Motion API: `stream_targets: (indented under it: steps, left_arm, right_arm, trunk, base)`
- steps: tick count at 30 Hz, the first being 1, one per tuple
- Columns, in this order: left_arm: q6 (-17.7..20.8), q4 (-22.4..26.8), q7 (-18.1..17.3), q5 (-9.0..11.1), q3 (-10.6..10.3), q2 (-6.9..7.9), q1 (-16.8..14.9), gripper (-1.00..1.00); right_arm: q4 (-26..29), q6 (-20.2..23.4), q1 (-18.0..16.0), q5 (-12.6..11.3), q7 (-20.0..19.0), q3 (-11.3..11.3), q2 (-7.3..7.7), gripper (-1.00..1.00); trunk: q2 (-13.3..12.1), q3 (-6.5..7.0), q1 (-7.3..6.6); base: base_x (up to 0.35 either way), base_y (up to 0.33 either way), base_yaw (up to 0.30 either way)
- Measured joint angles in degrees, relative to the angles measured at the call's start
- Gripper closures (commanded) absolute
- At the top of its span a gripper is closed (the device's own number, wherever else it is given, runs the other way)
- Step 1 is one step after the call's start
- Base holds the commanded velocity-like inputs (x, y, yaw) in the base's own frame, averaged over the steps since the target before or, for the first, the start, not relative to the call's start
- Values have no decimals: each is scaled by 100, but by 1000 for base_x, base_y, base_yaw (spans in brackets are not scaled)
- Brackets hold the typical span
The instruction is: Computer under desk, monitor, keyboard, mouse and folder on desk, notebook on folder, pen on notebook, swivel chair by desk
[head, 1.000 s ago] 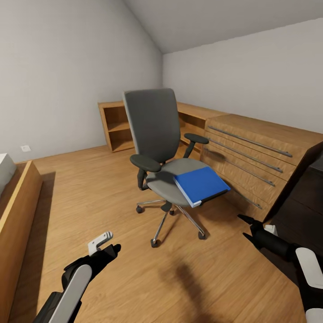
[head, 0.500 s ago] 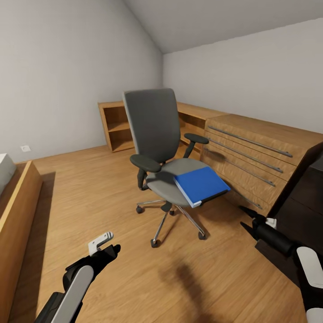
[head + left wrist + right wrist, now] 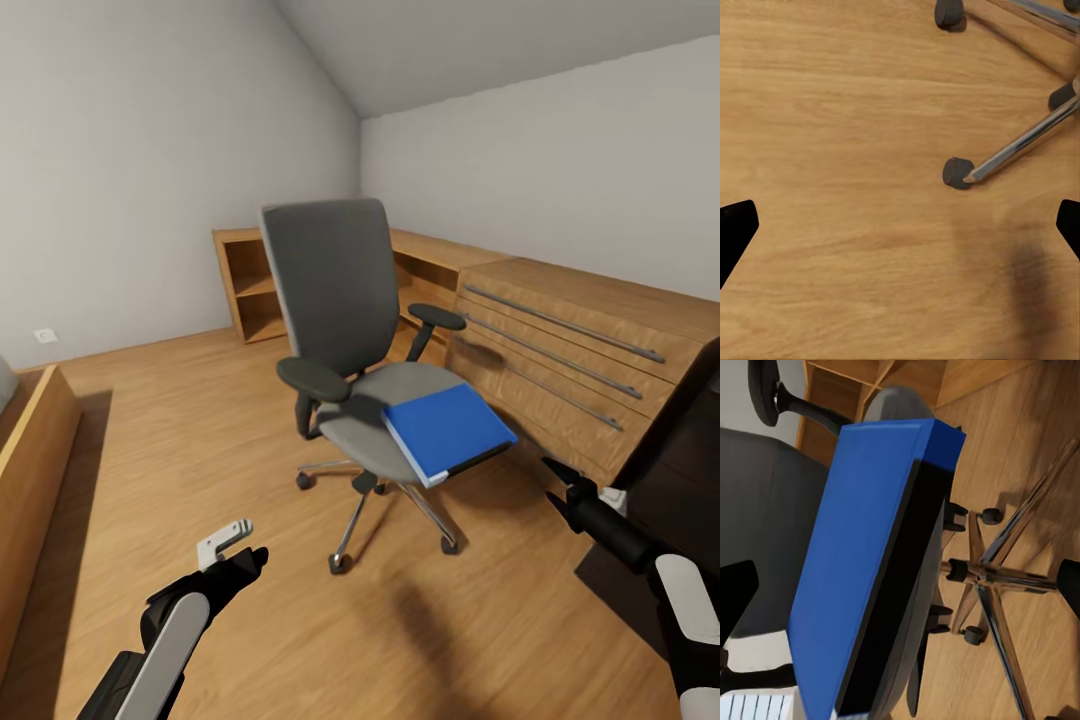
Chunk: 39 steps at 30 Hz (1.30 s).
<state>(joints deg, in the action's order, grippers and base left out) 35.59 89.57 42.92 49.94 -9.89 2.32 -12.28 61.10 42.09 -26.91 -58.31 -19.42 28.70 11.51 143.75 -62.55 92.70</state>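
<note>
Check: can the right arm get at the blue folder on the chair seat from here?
Probably yes. The folder overhangs the seat's front corner toward the right gripper, whose fingers are open and aimed at its edge, with only bare floor between.

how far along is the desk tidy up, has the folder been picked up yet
Nothing looks done yet. The blue folder lies on the swivel chair, overhanging the seat's front edge. The right gripper is open and pointed at the folder without touching it; the left gripper hangs open over the floor. Lifting the folder and the rest of the job are left.
</note>
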Motion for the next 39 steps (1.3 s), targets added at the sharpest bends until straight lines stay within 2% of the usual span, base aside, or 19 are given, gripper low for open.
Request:
stream_targets:
  steps: [7, 15, 39]
  left_arm:
    - [0, -7, 0, -7, 2, 0, 0, -100]
    - [4, -8, 0, -4, 6, 0, -3, -100]
    - [0, -13, 0, -2, 3, 0, 1, -100]
  right_arm:
    - [-76, -38, 1, 2, 2, -3, -6, -100]
    - [-406, -59, -2, 1, 7, -10, -8, -100]
    - [-531, -61, -2, 6, 16, -19, -31, -100]
  trunk:
    - [0, 0, 0]
    - [0, 0, 1]
    - [0, 0, -1]
  base:
    - [78, -10, 0]
    - [117, -1, 0]
    - [137, 0, 0]
